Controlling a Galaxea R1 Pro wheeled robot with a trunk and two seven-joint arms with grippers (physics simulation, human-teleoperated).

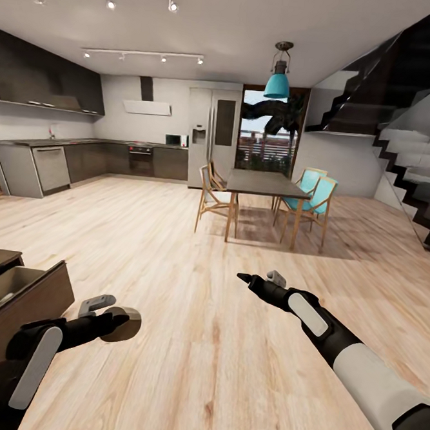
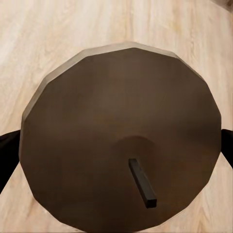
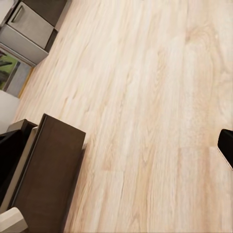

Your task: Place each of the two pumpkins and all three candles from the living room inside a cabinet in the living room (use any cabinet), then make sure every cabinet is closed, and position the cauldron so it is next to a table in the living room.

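Left wrist view: a round brown-tan candle (image 2: 121,136) sits closest to the lens, wick end toward the camera, with dark fingers (image 2: 8,155) at both of its sides; wooden floor (image 2: 58,34) lies behind it.

Right wrist view: floor boards, and an open dark-brown cabinet drawer (image 3: 48,170) at one edge; one dark finger (image 3: 226,145) shows at the frame's edge.

Head view: left gripper (image 1: 113,320) is clamped around the candle (image 1: 123,325); right gripper (image 1: 256,281) carries nothing, and whether its jaws stand apart I cannot tell.

Key relation: the open drawer (image 1: 21,290) lies just to the left of the left gripper, so the left arm looks far nearer for the drop.

Background: a dining table (image 1: 266,183) with chairs stands well apart.
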